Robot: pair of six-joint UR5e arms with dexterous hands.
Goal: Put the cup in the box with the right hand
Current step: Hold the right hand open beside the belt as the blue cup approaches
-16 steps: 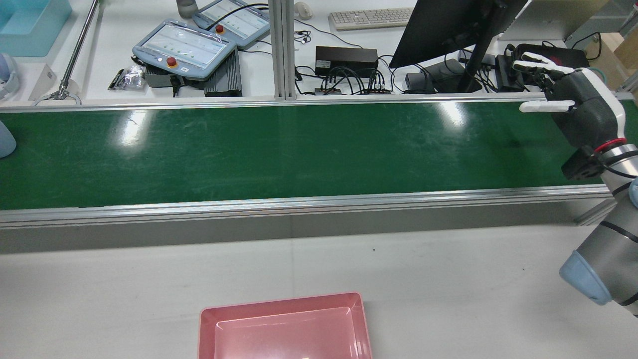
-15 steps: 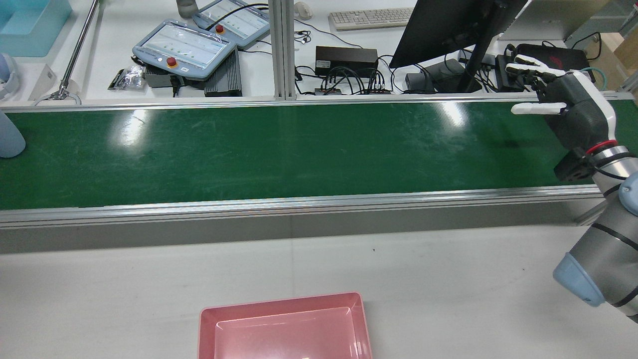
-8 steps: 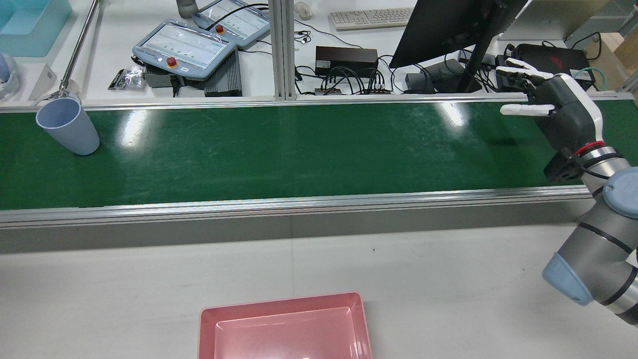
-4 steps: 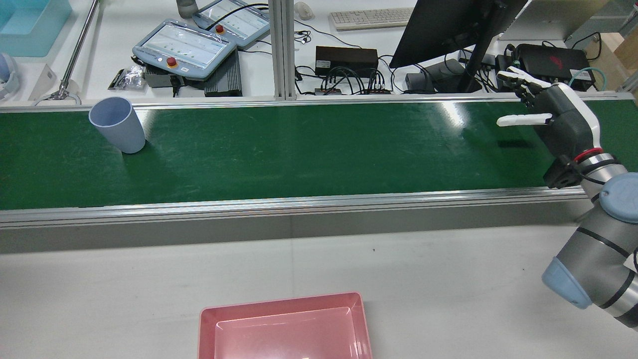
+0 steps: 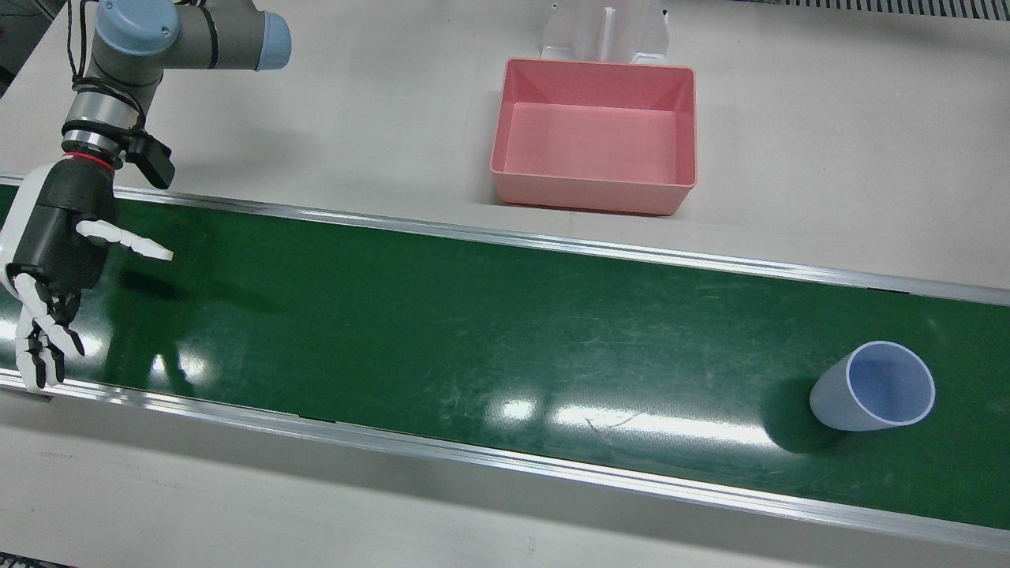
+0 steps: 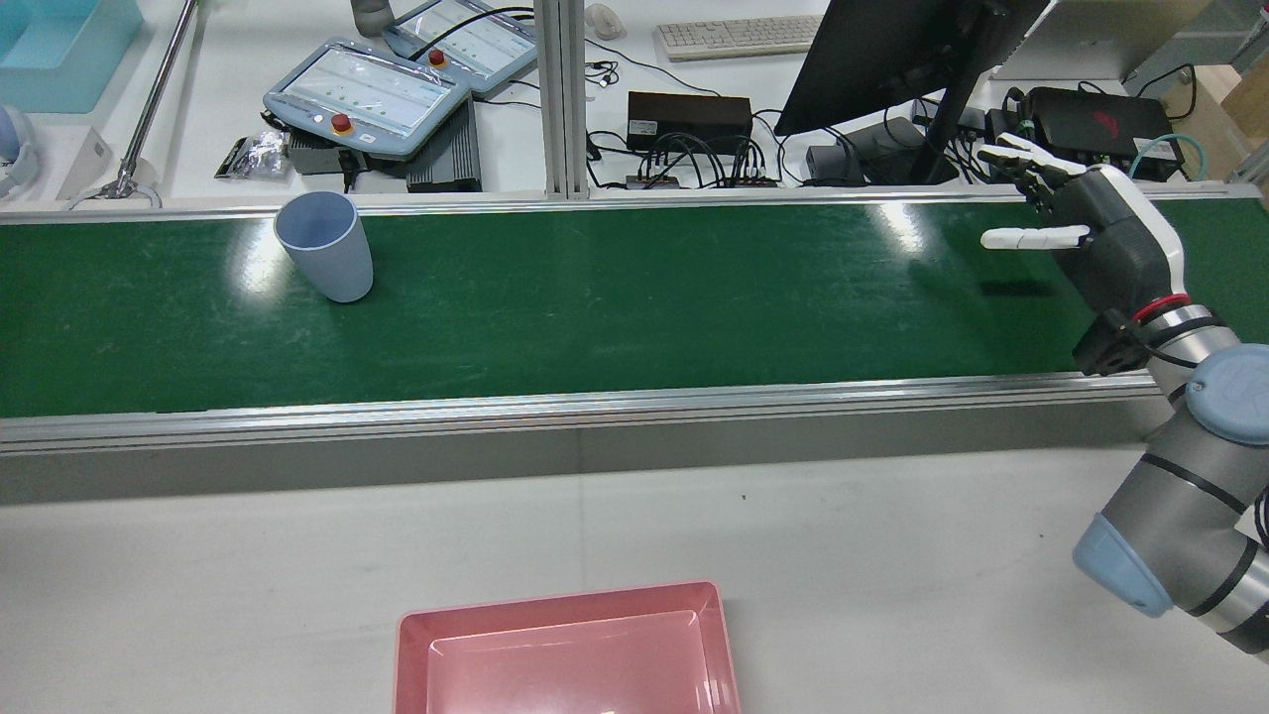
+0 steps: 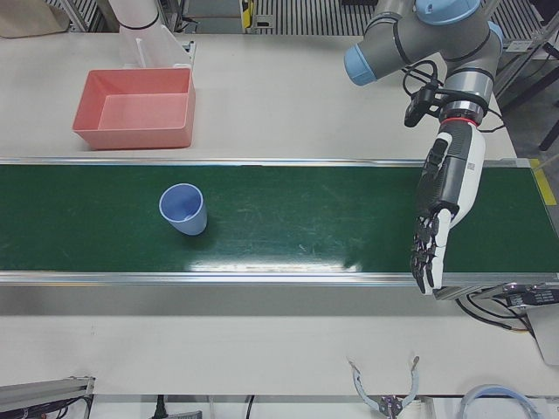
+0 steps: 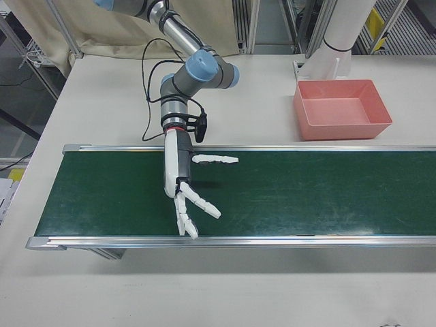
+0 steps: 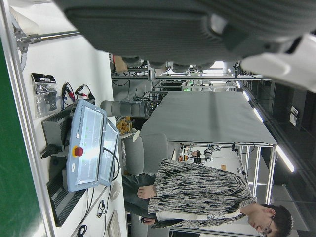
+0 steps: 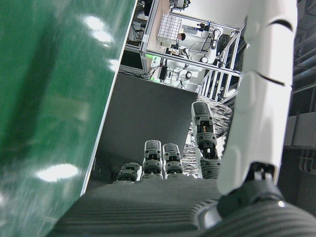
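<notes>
A light blue cup [image 5: 872,386] stands upright on the green conveyor belt [image 5: 473,339], near the middle of its width. It also shows in the rear view [image 6: 325,248] and the left-front view [image 7: 183,209]. My right hand [image 5: 59,237] is open and empty, hovering over the far opposite end of the belt, fingers spread; it also shows in the rear view [image 6: 1110,238] and the right-front view [image 8: 177,174]. My left hand [image 7: 441,205] is open and empty over the belt, beyond the cup. The pink box [image 5: 592,193] sits empty on the white table beside the belt [image 6: 555,600].
Aluminium rails edge the belt on both sides. Behind it stand teach pendants [image 6: 367,99], a monitor [image 6: 892,50], a keyboard and cables. A white pedestal [image 5: 607,31] stands just behind the box.
The cup has come in from the left edge of the rear view and ridden rightward along the belt. My right hand has shifted slightly left and lower over the belt, still open.
</notes>
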